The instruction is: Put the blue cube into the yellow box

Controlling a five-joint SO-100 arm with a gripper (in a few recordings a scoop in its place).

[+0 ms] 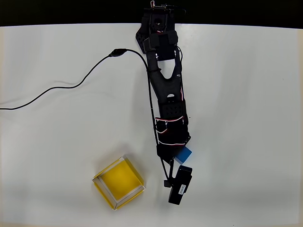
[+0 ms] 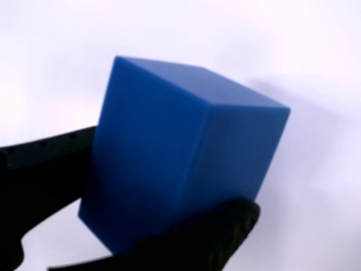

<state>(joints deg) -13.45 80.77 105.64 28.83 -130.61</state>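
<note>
Blue cube: clamped between the jaws of the gripper, right of the yellow box in the overhead view. Risk: skewed grip; cube may slip out short of the box.

One blue cube, one yellow box

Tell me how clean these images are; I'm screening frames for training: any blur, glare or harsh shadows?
Overhead view: even, bright light, sharp, the white table near overexposed, faint shadows by the yellow box. Wrist view: the blue cube fills the frame, slightly soft, background washed out; the black fingers lose detail.
</note>
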